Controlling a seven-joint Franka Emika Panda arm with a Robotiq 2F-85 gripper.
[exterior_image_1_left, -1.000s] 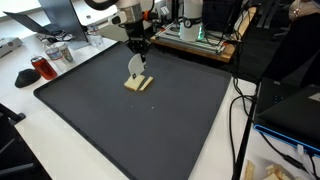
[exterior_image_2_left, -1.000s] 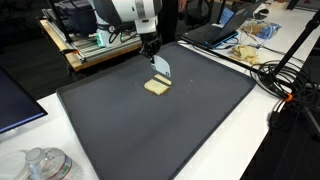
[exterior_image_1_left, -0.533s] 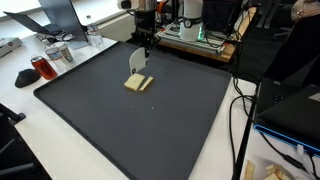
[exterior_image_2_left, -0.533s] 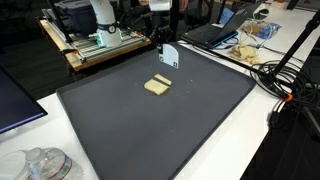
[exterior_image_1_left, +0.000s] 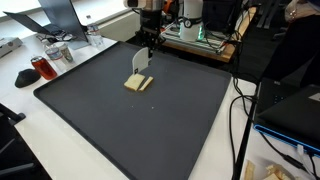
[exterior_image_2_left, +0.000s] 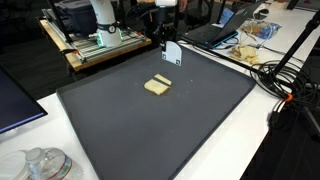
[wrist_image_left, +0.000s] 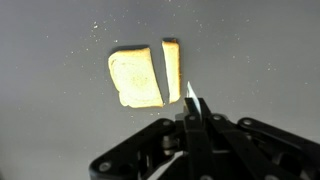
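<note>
1. Up at the far side of the dark mat (exterior_image_1_left: 150, 130), the gripper (exterior_image_1_left: 148, 42) is clenched tight on a flat pale blade (exterior_image_1_left: 141, 61), which hangs down below the fingers.
2. In an exterior view the blade (exterior_image_2_left: 171, 53) sits at about 1 o'clock from the bread and apart from it, lifted off the mat (exterior_image_2_left: 150, 130).
3. And there's the bread: two pieces lie flat on the mat, near the middle of its far half, in both exterior views.
4. From the wrist view, the large bread piece (wrist_image_left: 135, 78) has the thin bread slice (wrist_image_left: 171, 68) at its 3 o'clock, with a narrow dark gap between them.
5. Same view: the blade (wrist_image_left: 188, 97) shows edge-on as a thin bright line at 5 o'clock from the thin slice, rising out of the gripper (wrist_image_left: 188, 125) at the bottom.
6. Crumbs dot the mat at 11 o'clock from the large piece.
</note>
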